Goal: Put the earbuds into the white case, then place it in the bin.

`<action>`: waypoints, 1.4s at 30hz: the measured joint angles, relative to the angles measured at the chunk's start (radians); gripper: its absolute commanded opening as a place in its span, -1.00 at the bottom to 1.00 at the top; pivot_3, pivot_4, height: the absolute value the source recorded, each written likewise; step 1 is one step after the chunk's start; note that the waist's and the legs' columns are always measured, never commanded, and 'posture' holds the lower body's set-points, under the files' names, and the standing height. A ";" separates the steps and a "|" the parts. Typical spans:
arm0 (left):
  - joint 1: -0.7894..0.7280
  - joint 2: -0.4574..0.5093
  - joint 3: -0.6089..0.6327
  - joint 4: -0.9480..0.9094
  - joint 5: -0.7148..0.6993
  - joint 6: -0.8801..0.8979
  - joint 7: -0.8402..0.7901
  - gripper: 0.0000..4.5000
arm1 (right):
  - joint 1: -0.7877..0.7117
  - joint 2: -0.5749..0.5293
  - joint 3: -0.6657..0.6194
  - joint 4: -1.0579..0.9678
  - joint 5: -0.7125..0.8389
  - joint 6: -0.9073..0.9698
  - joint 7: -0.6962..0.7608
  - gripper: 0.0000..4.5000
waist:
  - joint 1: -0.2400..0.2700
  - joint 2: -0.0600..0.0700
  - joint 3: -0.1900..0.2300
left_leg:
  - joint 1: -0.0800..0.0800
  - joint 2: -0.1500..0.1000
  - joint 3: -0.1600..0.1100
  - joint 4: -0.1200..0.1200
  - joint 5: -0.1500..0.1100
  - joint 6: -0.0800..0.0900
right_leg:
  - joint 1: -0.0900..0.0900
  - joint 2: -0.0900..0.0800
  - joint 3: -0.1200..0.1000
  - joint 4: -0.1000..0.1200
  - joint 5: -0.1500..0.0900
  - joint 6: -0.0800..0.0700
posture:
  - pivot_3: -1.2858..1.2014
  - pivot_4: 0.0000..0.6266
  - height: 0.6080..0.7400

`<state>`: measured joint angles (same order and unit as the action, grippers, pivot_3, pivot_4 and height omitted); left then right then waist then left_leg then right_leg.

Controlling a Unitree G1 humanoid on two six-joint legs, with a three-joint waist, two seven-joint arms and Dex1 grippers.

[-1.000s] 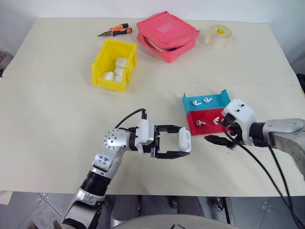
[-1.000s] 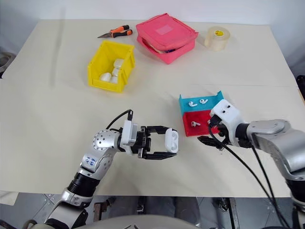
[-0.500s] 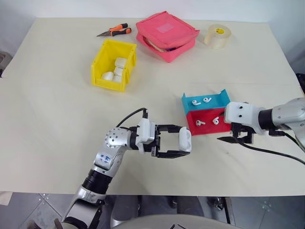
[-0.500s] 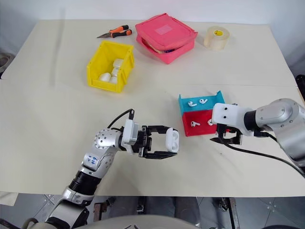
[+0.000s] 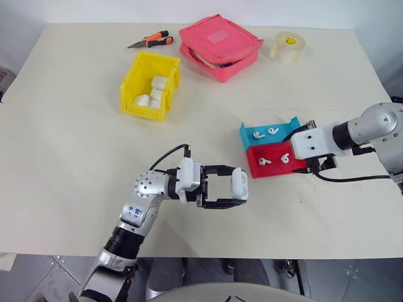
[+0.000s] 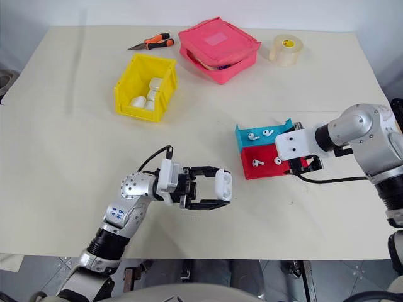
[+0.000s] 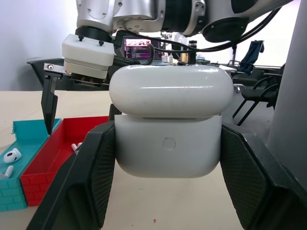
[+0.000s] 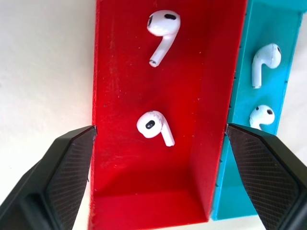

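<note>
My left gripper (image 5: 238,187) is shut on the white case (image 7: 165,124) and holds it above the table's near middle, pointing right. The case lid is open, with the empty earbud wells showing. Two earbuds (image 8: 153,127) lie in the red tray (image 5: 274,170), and two more (image 5: 266,133) lie in the blue tray (image 5: 291,128) behind it. My right gripper (image 8: 159,128) hangs over the red tray's right end, open, fingers (image 8: 62,177) straddling the tray, with nothing held. The yellow bin (image 5: 142,112) stands at the far left with white items inside.
A pink zip pouch (image 5: 220,45) lies at the back centre. To its right is a tape roll (image 5: 288,47), and to its left are orange-handled pliers (image 5: 152,41). A black cable trails from my right wrist beside the trays.
My right gripper moved from in front of the red tray to over its right end, rolling to point down. The left gripper kept still with the case.
</note>
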<state>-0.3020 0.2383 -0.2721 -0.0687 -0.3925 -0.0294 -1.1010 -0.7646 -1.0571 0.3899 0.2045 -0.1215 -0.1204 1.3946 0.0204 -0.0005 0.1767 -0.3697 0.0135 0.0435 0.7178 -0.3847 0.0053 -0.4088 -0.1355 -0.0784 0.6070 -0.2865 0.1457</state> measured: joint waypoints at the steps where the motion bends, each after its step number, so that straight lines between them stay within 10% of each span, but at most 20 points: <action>1: 0.002 0.001 0.000 -0.002 0.000 0.000 0.007 0.25 | -0.010 0.009 0.000 0.018 -0.012 -0.024 0.010 0.98 | 0.000 0.000 0.000 | 0.000 0.000 0.000 0.000 0.000 0.000 | 0.000 0.000 0.000 0.000 0.000 0.000 | 0.03 -0.52 1.00; 28: 0.026 0.002 -0.002 -0.036 0.004 0.000 0.072 0.25 | 0.027 0.000 -0.092 -0.064 -0.031 -0.076 0.020 0.98 | 0.003 0.000 0.000 | 0.000 0.000 0.000 0.000 0.000 0.000 | 0.000 0.000 0.000 0.000 0.000 0.000 | 0.03 -0.52 1.00; 35: 0.004 -0.008 -0.004 -0.030 0.004 -0.001 0.061 0.25 | 0.136 -0.042 -0.137 -0.215 0.014 0.036 0.041 0.02 | 0.002 0.000 0.000 | 0.000 0.000 0.000 0.000 0.000 0.000 | 0.000 0.000 0.000 0.000 0.000 0.000 | 0.03 -0.52 1.00; 42: 0.002 -0.019 -0.012 -0.027 0.004 -0.002 0.058 0.25 | 0.139 -0.038 -0.125 -0.200 0.000 -0.006 0.038 0.02 | 0.001 0.000 0.000 | 0.000 0.000 0.000 0.000 0.000 0.000 | 0.000 0.000 0.000 0.000 0.000 0.000 | 0.03 -0.52 1.00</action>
<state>-0.2999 0.2194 -0.2843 -0.0961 -0.3883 -0.0315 -1.0427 -0.6255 -1.0953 0.2648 0.0044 -0.1218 -0.1263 1.4325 0.0219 -0.0002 0.1768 -0.3697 0.0134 0.0435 0.7182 -0.3847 0.0053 -0.4087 -0.1355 -0.0785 0.6074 -0.2865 0.1458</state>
